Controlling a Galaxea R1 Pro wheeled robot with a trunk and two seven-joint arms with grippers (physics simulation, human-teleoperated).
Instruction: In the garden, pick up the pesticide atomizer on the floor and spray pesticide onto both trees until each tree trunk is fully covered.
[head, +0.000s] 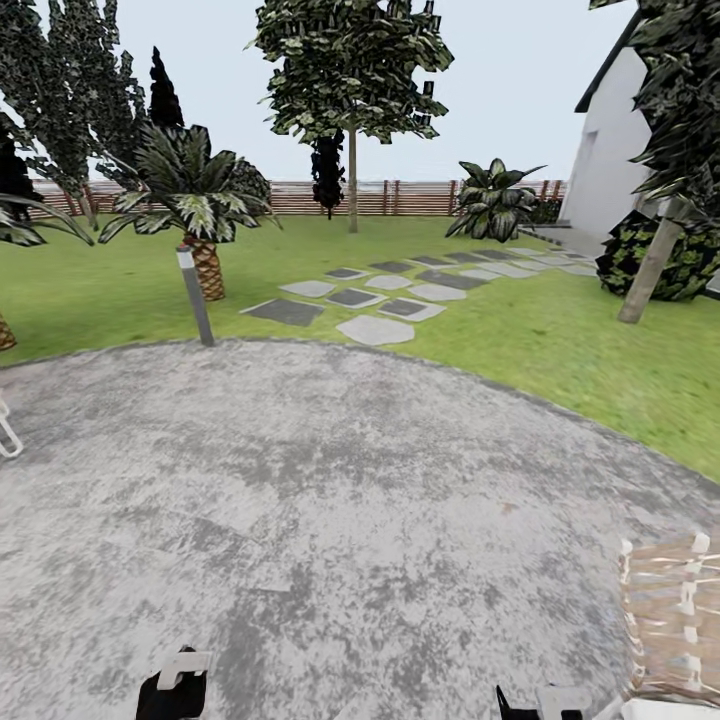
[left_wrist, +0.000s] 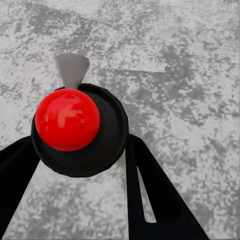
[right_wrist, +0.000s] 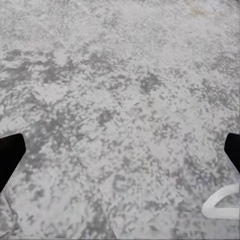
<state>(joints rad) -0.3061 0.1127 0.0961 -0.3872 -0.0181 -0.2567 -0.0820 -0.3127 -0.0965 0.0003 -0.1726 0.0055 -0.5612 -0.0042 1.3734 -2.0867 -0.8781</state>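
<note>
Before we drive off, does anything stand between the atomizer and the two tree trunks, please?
Nothing visible does: open paving, lawn and flat stepping stones lead to the far trunk and the right trunk. Lamp post and palm stand left, the wicker chair right.

Beyond the curved edge of the grey floor (head: 330, 500), 2 trees (head: 352, 60) stand on the lawn (head: 560, 340), 1 by the wooden fence (head: 400, 197), with stepping stones (head: 375, 329) between them.
</note>
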